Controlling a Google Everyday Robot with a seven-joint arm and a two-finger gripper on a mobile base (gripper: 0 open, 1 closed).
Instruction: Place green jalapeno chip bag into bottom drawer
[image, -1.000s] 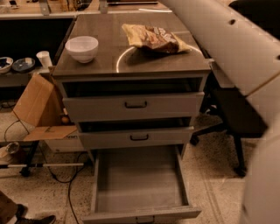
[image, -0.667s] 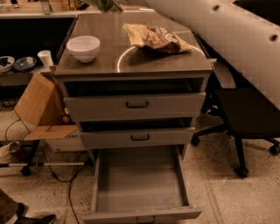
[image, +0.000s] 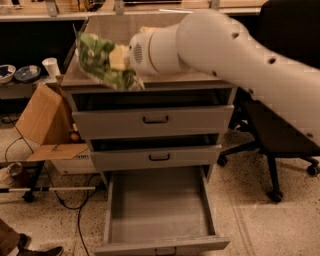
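The green jalapeno chip bag (image: 102, 61) is wrinkly and glossy. It hangs in the air over the left front of the cabinet top, held by my gripper (image: 119, 58). The gripper's pale fingers (image: 118, 56) are shut on the bag's right side. My white arm (image: 225, 55) reaches in from the right across the cabinet top. The bottom drawer (image: 159, 210) is pulled fully open below, and its plain grey inside has nothing in it. The white bowl and the tan chip bag are hidden behind the arm and the green bag.
The two upper drawers (image: 155, 120) are nearly shut, each open a crack. A cardboard box (image: 42, 125) stands at the left of the cabinet, with cables on the floor. A black office chair (image: 280, 135) stands at the right. A shelf with bowls and a cup (image: 50, 66) is at far left.
The arm has swung in from the upper right across the cabinet top. The green bag, partly seen before at the top edge, now hangs in the gripper at the left front. The view has not shifted.
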